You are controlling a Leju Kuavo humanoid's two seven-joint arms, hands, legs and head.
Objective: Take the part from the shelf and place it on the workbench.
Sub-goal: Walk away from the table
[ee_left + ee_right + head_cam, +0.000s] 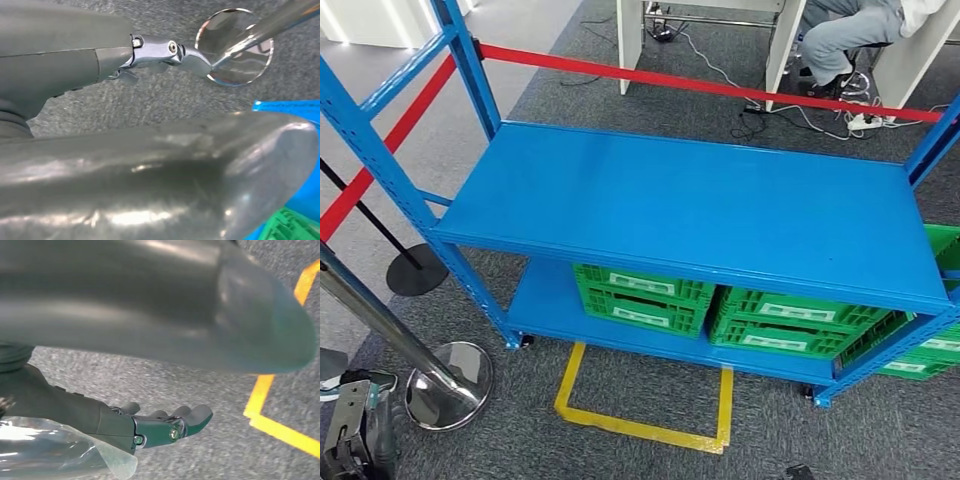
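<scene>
Left hand (158, 165) hangs low with fingers straight, holding nothing; right hand (166, 390) is open and empty too. Blue shelf (682, 200) stands ahead of both, above green crates (644, 295)

You face a blue shelf (682, 200) with a bare upper deck; green crates (644, 297) sit on its lower deck, and yellow floor tape (644, 425) lies near you.

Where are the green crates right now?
In the head view, the green crates sit side by side on the bottom level of the blue shelf, right of centre, just behind the yellow floor marking.
</scene>
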